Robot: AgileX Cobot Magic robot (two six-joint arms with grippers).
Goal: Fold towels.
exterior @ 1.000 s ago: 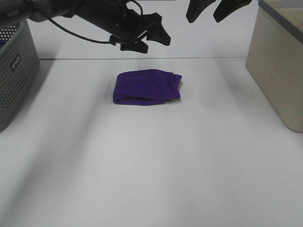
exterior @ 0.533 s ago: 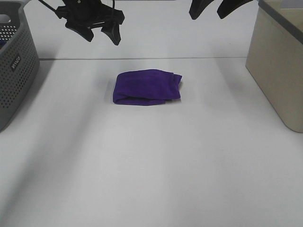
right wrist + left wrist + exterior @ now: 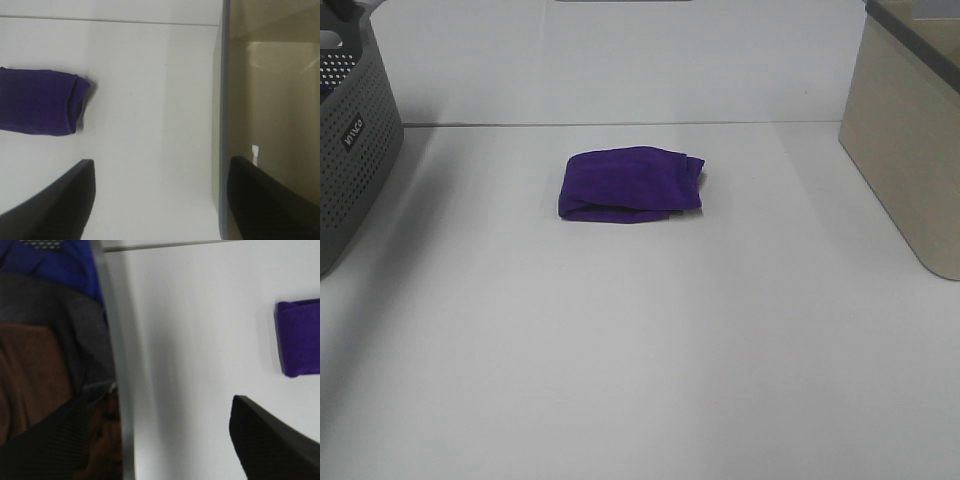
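The white desk carried the folded towel midway between the grey basket and the beige bin, long axis running basket to bin. Both claws were held wide and empty: left claw over the basket's rim, right claw at the bin's rim, neither judged nearer.

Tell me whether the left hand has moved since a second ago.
Yes. It was above the purple towel in the high view, swung left toward the gray basket, and is now out of that frame.
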